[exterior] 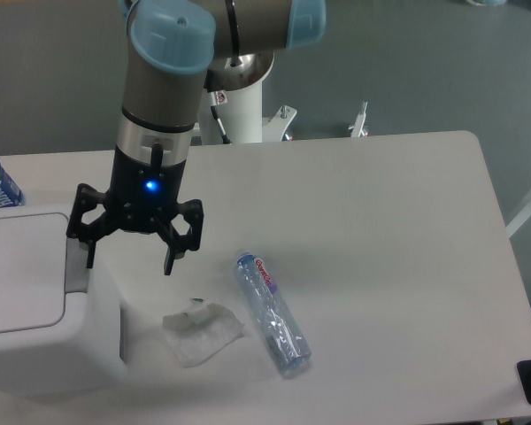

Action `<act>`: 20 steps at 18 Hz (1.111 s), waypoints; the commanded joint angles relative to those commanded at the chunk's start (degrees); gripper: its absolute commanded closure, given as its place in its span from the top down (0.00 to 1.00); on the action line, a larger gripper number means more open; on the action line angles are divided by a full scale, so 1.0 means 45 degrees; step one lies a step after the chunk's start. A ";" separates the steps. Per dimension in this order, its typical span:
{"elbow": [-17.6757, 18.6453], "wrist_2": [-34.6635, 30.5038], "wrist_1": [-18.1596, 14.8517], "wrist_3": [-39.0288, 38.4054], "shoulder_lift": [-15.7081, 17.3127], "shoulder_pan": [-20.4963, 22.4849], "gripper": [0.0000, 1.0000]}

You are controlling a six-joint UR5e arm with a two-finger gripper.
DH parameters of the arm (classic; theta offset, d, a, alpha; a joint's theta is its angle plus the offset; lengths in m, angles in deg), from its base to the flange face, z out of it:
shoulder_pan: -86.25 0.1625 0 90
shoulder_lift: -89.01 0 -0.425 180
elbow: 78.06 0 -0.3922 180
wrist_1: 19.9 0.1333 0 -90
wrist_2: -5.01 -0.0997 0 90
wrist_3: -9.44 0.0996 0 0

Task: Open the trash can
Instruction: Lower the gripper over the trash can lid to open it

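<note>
Trash can (35, 301) parked at the table's (380, 221) front left corner, lid flat and shut. Gripper (128, 257) spread wide, holding nothing, hovering right over the grey push bar (74, 266) on the can's right edge. Looks like stiff, light, slick plastic, so probably best pressed down on that bar rather than grabbed. Crumpled wrapper (202, 329) and water bottle (272, 312) lying toward the front edge

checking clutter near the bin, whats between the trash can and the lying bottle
In the camera view, a crumpled clear wrapper lies on the table between the trash can and the bottle.
</note>
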 joint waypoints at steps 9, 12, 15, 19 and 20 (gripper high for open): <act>0.0176 -0.0020 0.0078 0.0020 -0.0098 -0.0137 1.00; 0.0195 -0.0020 0.0098 0.0039 -0.0098 -0.0137 1.00; 0.0273 -0.0020 0.0098 0.0039 -0.0098 -0.0137 1.00; 0.0352 -0.0020 0.0195 0.0039 -0.0078 -0.0137 1.00; 0.0352 -0.0020 0.0195 0.0039 -0.0097 -0.0137 1.00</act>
